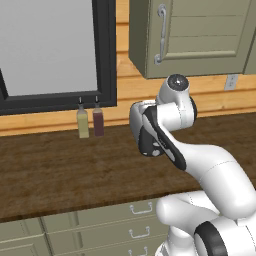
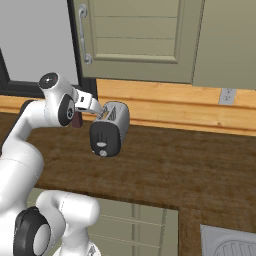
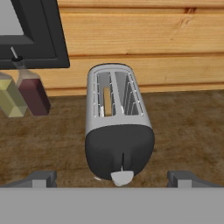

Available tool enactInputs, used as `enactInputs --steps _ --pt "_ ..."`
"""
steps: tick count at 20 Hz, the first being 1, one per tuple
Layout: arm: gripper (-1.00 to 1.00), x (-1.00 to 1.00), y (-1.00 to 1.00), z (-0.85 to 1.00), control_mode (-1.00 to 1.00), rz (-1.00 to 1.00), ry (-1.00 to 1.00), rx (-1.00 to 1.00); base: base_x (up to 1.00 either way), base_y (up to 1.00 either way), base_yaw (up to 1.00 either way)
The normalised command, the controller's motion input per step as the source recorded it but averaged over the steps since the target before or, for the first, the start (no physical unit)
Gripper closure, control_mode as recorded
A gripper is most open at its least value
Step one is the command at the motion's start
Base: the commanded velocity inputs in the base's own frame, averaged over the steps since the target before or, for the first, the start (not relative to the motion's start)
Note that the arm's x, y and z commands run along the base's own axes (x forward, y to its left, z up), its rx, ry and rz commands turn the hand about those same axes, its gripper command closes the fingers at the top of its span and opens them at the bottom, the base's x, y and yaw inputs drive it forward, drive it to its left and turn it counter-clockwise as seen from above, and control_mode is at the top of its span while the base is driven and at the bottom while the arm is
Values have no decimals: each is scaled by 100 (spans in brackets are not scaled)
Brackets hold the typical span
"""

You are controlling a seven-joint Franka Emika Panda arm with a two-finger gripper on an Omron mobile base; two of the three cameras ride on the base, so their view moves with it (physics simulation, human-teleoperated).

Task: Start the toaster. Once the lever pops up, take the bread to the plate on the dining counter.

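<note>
The toaster (image 3: pixel 118 131) sits on the dark wooden worktop (image 2: pixel 190 160), under the green cabinet (image 2: pixel 140 35). Hand view reveals a bread (image 3: pixel 107 101) slice in its slot, the lever (image 3: pixel 122 177), two bottles (image 3: pixel 24 94) beside it. The gripper (image 3: pixel 112 178) hangs released, fingers spread wide.

- No words, numbers, brands or signs can be read anywhere.
- No label is seen on the two bottles (image 3: pixel 22 94).
- Nothing is written on the black end of the toaster (image 3: pixel 117 131).
</note>
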Motion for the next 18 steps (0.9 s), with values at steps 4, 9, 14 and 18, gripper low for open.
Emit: enactInputs --steps 4,9,14,18 --pt "-100 0 0 0 -100 0 0 0 0 0 0" --pt "-100 0 0 0 -100 0 0 0 0 0 0" --pt "-100 0 0 0 -100 0 0 0 0 0 0" --pt "-100 0 0 0 -100 0 0 0 0 0 0"
